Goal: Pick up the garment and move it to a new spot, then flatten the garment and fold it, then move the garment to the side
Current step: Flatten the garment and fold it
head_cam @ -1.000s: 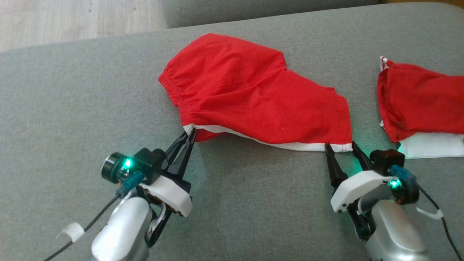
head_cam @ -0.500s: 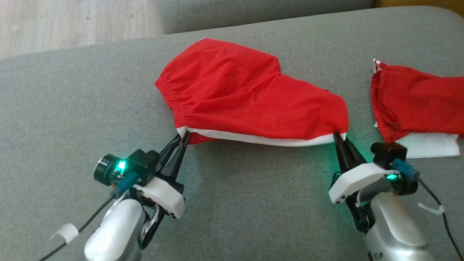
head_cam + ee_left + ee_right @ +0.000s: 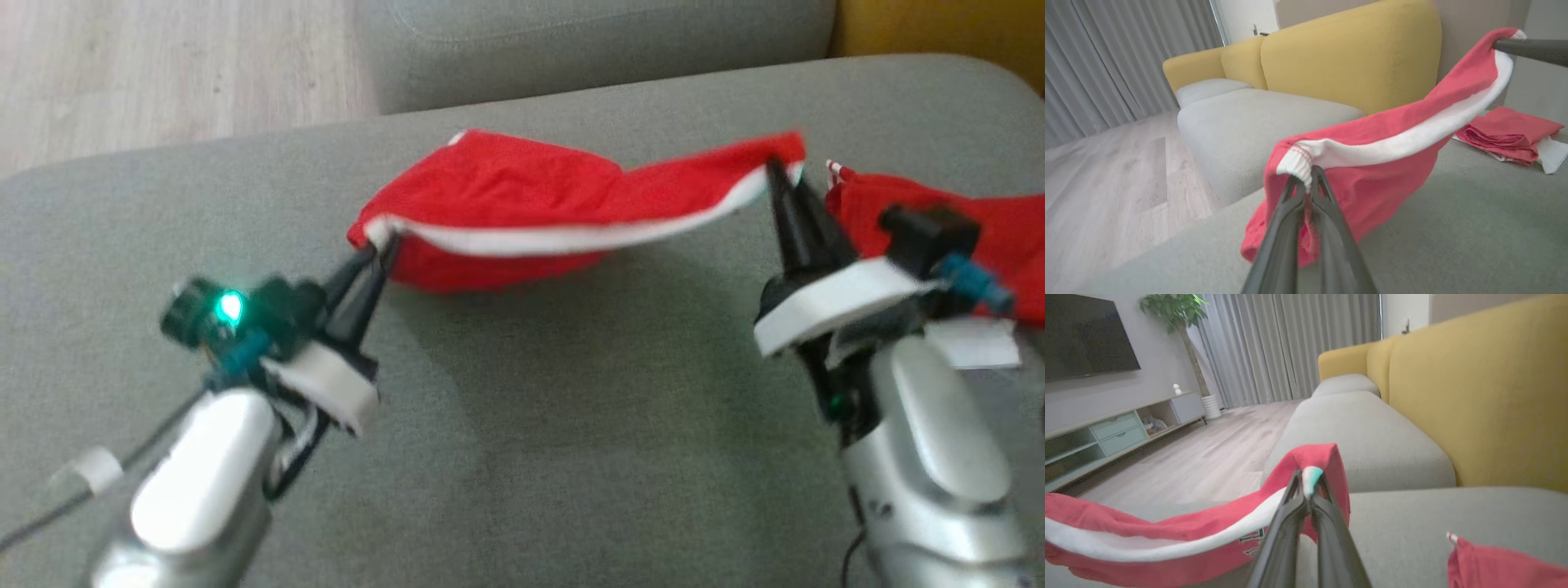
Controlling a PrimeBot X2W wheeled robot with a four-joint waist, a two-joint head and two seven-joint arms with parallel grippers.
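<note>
The left gripper (image 3: 382, 245) has its jaws clenched on the gathered white-edged corner of the red garment (image 3: 522, 188). The right gripper (image 3: 780, 170) has its jaws pinched shut on the opposite corner, held higher. The garment hangs between the two as a sagging band with its white hem (image 3: 563, 238) facing the robot. Whether its lower folds touch the surface cannot be judged.

Beneath lies a grey seat cushion (image 3: 531, 425). A second red garment (image 3: 865, 200), folded over a white piece, rests on it just beyond the right gripper. Past the cushion's far edge is pale wooden floor (image 3: 163, 73).

In the left wrist view, the gripper (image 3: 1306, 179) grips the ribbed corner. Behind it stand a yellow sofa back (image 3: 1351, 61) and grey curtains (image 3: 1106, 61), and the folded garment (image 3: 1506, 134) shows as a layered stack.

The right wrist view looks past its gripper (image 3: 1308, 477) to a wall-mounted television (image 3: 1086, 335), a potted plant (image 3: 1171, 310) and a low cabinet (image 3: 1118, 428). A dark printed mark (image 3: 1249, 539) shows on the garment, too blurred to read.
</note>
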